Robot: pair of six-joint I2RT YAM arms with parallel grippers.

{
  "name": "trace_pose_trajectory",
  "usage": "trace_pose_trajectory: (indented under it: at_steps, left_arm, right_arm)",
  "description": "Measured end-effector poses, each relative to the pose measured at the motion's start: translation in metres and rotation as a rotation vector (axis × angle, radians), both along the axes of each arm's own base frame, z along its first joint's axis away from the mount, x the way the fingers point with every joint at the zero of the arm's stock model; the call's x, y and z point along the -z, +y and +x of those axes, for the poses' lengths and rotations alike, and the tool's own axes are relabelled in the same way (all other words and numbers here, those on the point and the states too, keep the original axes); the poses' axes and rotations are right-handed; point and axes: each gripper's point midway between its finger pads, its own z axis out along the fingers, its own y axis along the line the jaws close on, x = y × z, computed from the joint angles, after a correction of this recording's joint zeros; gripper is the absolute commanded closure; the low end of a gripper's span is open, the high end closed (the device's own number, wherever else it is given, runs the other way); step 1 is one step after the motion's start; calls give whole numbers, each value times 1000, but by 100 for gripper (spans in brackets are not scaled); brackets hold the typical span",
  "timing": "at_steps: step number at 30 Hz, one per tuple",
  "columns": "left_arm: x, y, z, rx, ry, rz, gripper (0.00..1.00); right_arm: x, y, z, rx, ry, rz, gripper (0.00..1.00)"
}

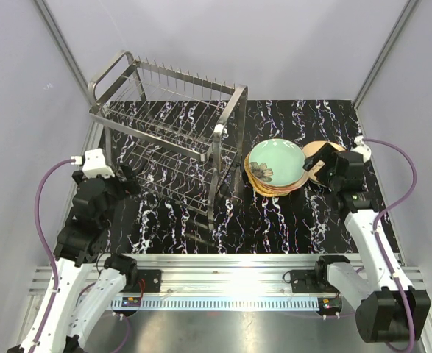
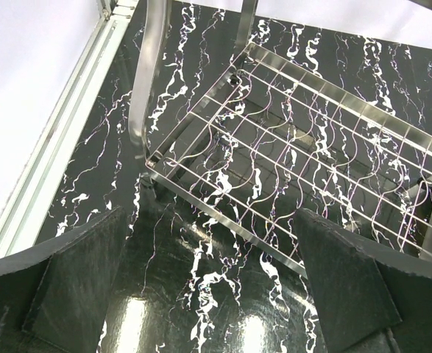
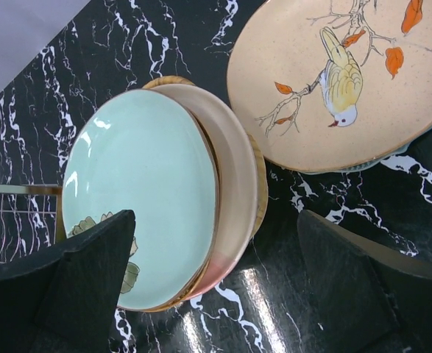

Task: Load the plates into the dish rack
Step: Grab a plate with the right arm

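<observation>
Your rack [image 1: 168, 140], bright steel wire in two tiers with upright prongs and looped handles, stands at ten o'clock on the black, white-veined table [image 1: 274, 220]. The plates [image 1: 276, 168] are stacked at its three o'clock, just beside its end leg. A glossy mint plate [image 3: 138, 198] with a flower lies on top, with pink-cream and wicker rims beneath. A speckled bird plate [image 3: 333, 81] lies at the stack's three o'clock. Your right gripper [image 3: 216, 257] hovers there, spread and empty. Your left gripper [image 2: 212, 279], also spread and empty, faces the rack's lower tier.
</observation>
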Motion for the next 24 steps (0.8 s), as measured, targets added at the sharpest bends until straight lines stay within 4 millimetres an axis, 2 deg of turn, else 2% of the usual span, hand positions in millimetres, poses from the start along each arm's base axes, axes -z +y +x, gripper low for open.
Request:
trace_pose_trajectory:
  at_steps: [2,8,13,18,24]
  left_arm:
    - [0,0,0,1,-1,-1,1]
    - [0,-2,0,8,0,-2,1]
    - [0,-2,0,9,1,-3,1]
    - [0,-3,0,15,1,-4,1]
    - [1,-5,0,27,3,-8,1]
  right_arm:
    - [-2,1,4,-14,8,-11,3]
    - [-20,3,19,-47,-9,-35,19]
    - [-3,5,27,-78,57,-50,44]
    - [23,5,29,-86,146,-59,50]
    - [35,6,30,-92,185,-55,52]
